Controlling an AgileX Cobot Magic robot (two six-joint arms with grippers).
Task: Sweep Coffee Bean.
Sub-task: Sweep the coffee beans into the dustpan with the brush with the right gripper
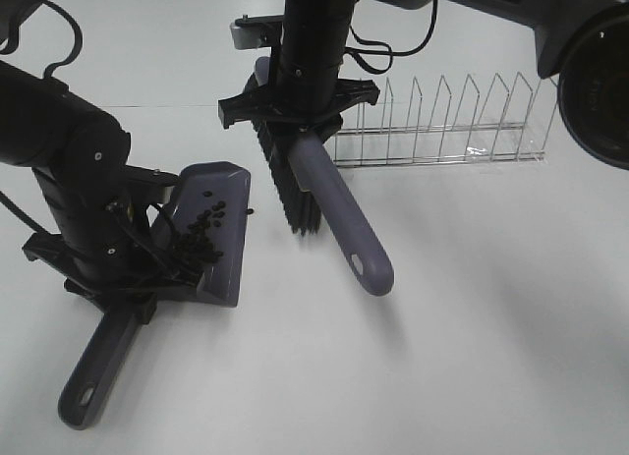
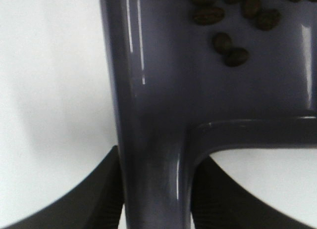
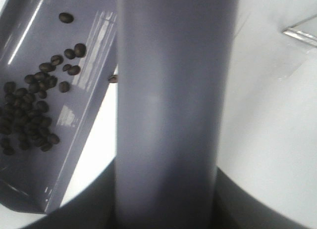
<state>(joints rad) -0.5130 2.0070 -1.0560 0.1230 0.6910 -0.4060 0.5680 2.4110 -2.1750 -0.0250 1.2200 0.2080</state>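
The coffee beans (image 1: pixel 201 234) are small, dark brown-black ovals, each with a seam down its flat face, and nearly all lie loose inside the grey dustpan (image 1: pixel 224 270). Most crowd together in one dense patch towards the back of the pan's floor, many touching or overlapping. A few lie scattered singly on the bare floor nearer the front lip. One stray bean (image 3: pixel 113 78) sits on the table just outside the pan's right side wall, apart from the rest and partly hidden.
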